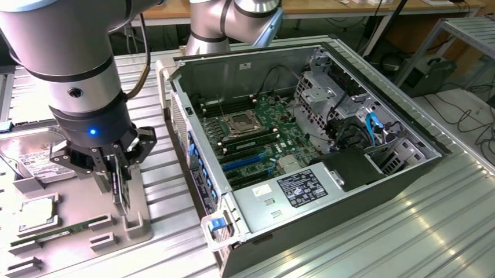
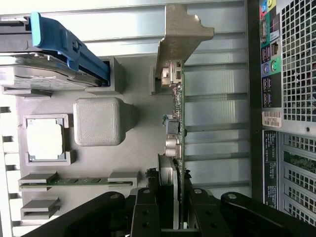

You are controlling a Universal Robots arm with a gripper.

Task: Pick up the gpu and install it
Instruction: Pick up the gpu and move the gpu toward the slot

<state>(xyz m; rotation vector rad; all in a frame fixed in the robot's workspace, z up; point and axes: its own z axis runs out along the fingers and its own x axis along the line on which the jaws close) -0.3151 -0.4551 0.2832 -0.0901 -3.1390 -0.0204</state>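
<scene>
The gpu (image 2: 179, 116) shows edge-on in the wrist view: a thin green card with a silver end bracket (image 2: 181, 37) and a black fan shroud on one face. My gripper (image 2: 171, 200) is shut on it, with one black finger (image 2: 146, 210) on each flat side. In the exterior view the gripper (image 1: 116, 169) hangs over the grey fixture tray (image 1: 85, 258) at the exterior view's left. There the gpu (image 1: 120, 194) stands upright below it, its lower edge down at the tray's grey holder blocks. I cannot tell if it still touches them.
The open computer case (image 1: 232, 72) lies to the exterior view's right, its motherboard (image 1: 259, 130) and blue slots exposed. On the tray sit a hard drive (image 1: 35, 159), a processor (image 1: 35, 213) and a memory stick (image 1: 58, 234). The case's rear panel (image 2: 291, 74) runs close beside the card.
</scene>
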